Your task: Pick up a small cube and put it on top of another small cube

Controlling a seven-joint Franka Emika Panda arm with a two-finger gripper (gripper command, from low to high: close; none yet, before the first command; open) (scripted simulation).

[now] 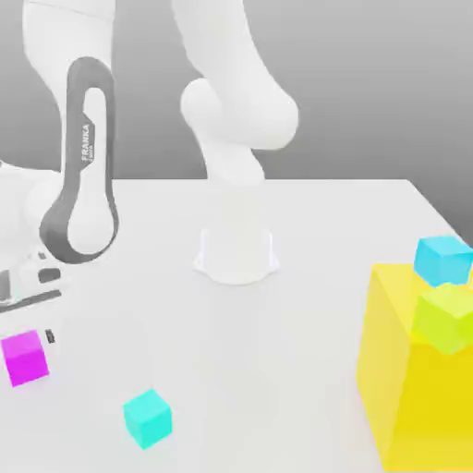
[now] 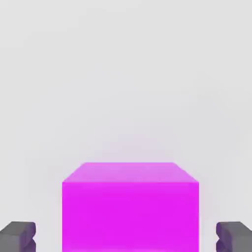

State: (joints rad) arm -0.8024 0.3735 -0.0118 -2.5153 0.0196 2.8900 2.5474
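At the exterior view's left, we see the smooth magenta cube (image 1: 25, 357), flat-faced and sharp-edged, sitting between the fingers of a wide-standing gripper (image 2: 126, 236), a gap showing on each side. Glossy white, rounded links form the arm (image 1: 242, 102) above a pale, matte table (image 1: 277, 351). Toward the near side, just right of the magenta cube, we find a plain cyan cube (image 1: 148, 418). At near right stands a boxy yellow block (image 1: 406, 388), a blue cube (image 1: 443, 260) and a lime cube (image 1: 448, 319) about its top.

Yellow block (image 1: 420, 388) cut off, exterior view
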